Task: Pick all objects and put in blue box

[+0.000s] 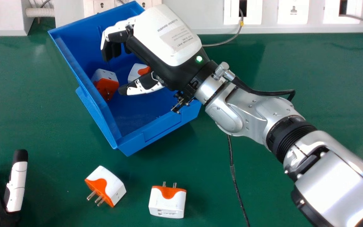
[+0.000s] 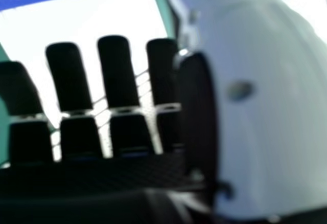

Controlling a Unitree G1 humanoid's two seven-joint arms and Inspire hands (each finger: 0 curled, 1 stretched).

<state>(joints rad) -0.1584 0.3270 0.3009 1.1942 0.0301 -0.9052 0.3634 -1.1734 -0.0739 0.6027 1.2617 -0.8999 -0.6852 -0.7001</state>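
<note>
In the head view my right hand point(image 1: 169, 41) is over the blue box point(image 1: 83, 82), its fingers loosely bent, its thumb apart and nothing held between them. The right hand view shows the same hand point(image 2: 115, 73) with its fingers bent. Inside the box, one white and orange plug adapter point(image 1: 106, 85) lies by the left wall, and another adapter point(image 1: 136, 72) is partly hidden behind my thumb. On the table in front of the box are a tilted adapter point(image 1: 113, 186) and, to its right, an adapter point(image 1: 168, 203) with its pins pointing away. My left hand point(image 1: 17, 186) is open at the lower left.
The green table point(image 1: 49, 126) extends around the box. White trunking with sockets point(image 1: 213, 19) runs along the back, close behind the box. A grey cable point(image 1: 228, 41) lies at the back, and a black cable point(image 1: 234, 176) runs across the table under my right arm.
</note>
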